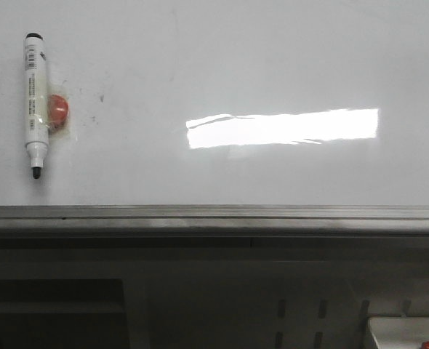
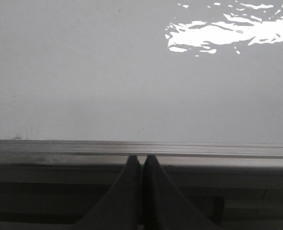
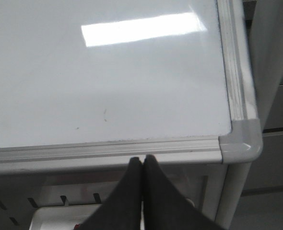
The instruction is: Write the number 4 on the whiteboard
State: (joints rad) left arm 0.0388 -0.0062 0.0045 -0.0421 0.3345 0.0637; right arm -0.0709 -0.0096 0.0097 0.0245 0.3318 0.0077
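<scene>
The whiteboard (image 1: 222, 65) fills the front view, glossy white with a grey metal rail (image 1: 214, 217) along its lower edge and a bright light reflection (image 1: 283, 128). No number 4 shows on it, only small dark specks. A white marker with a black cap (image 1: 35, 105) hangs tip down at the far left, taped to an orange-red magnet (image 1: 57, 110). My left gripper (image 2: 141, 158) is shut and empty just below the rail. My right gripper (image 3: 142, 158) is shut and empty below the rail near the board's grey corner piece (image 3: 240, 141).
Below the board a grey frame with slots (image 1: 302, 313) shows. A white box with a red part (image 1: 411, 334) sits at the lower right. The right wrist view shows the board's right edge rail (image 3: 232, 57) and a grey post (image 3: 271, 62) beyond it.
</scene>
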